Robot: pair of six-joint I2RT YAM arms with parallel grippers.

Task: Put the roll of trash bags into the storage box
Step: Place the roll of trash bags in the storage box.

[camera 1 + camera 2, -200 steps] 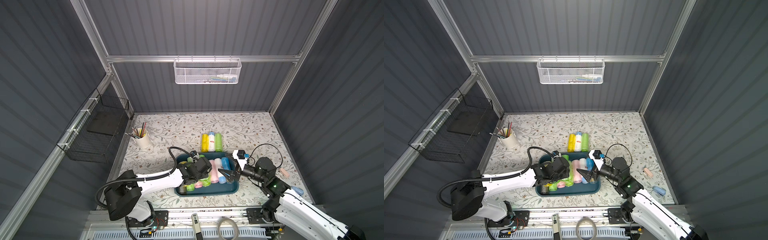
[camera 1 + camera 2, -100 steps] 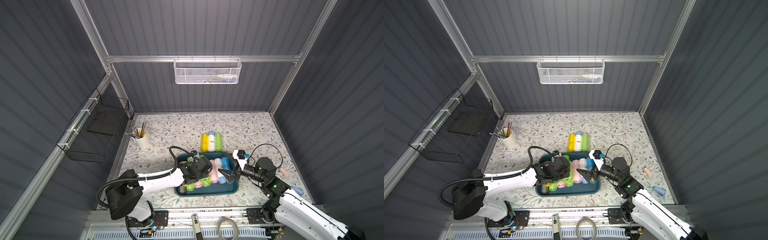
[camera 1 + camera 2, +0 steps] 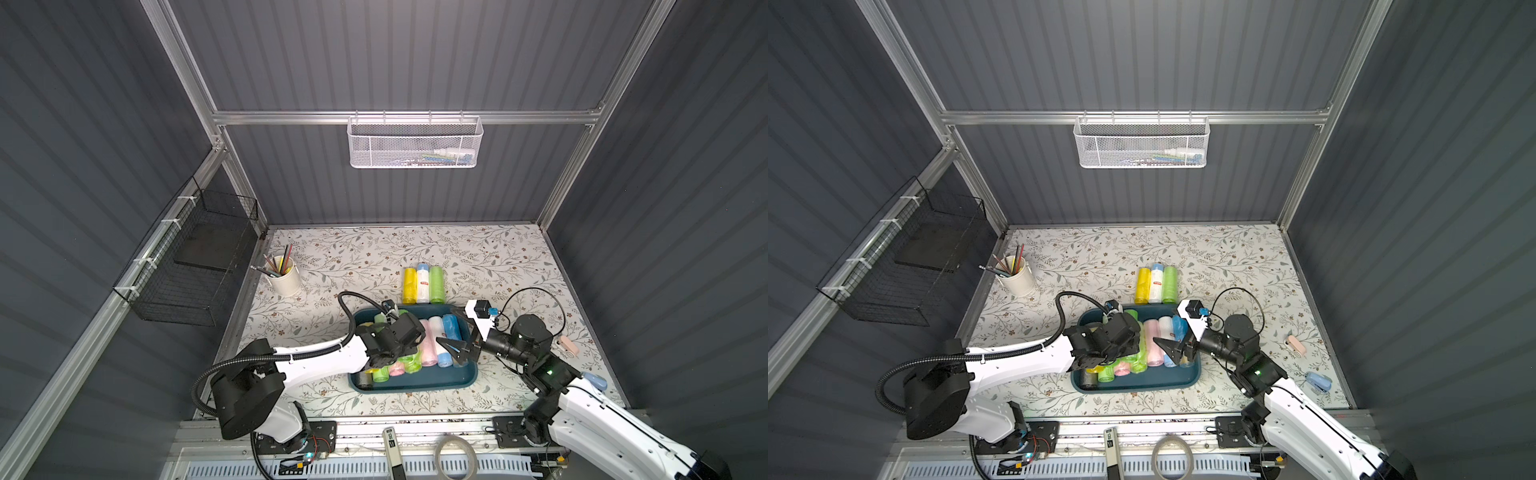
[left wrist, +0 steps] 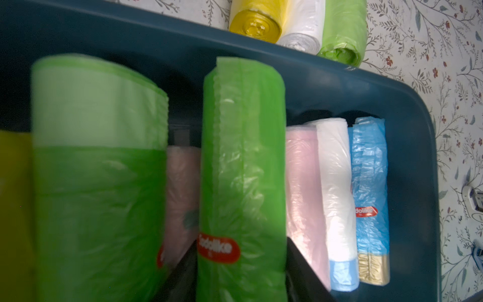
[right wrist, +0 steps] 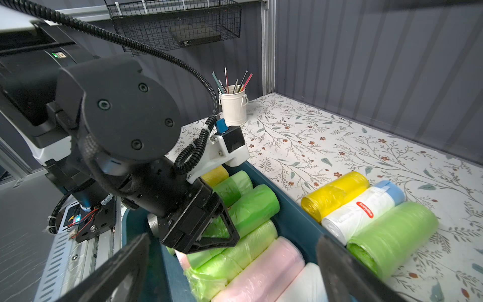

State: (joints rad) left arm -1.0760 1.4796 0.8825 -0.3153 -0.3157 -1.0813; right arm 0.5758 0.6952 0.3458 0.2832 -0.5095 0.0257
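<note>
The storage box (image 3: 415, 384) (image 3: 1142, 384) is a dark teal tray near the table's front. It holds pink (image 4: 303, 183), white and blue rolls side by side, and more green and yellow ones. My left gripper (image 3: 399, 353) (image 4: 241, 282) is low over the box's left half. It is shut on a bright green roll of trash bags (image 4: 243, 170) (image 5: 256, 204), with a black finger (image 4: 180, 277) on each side. The roll lies lengthwise over the others. My right gripper (image 3: 448, 325) (image 5: 232, 243) hovers open over the box's right half and holds nothing.
A yellow, a white and a green roll (image 3: 422, 284) lie together just behind the box. A white pencil cup (image 3: 284, 275) stands at the left. A black wire basket (image 3: 195, 257) hangs on the left wall, a white mesh basket (image 3: 415, 141) on the back wall. Small pink (image 3: 567, 345) and blue (image 3: 594, 380) items lie at the right.
</note>
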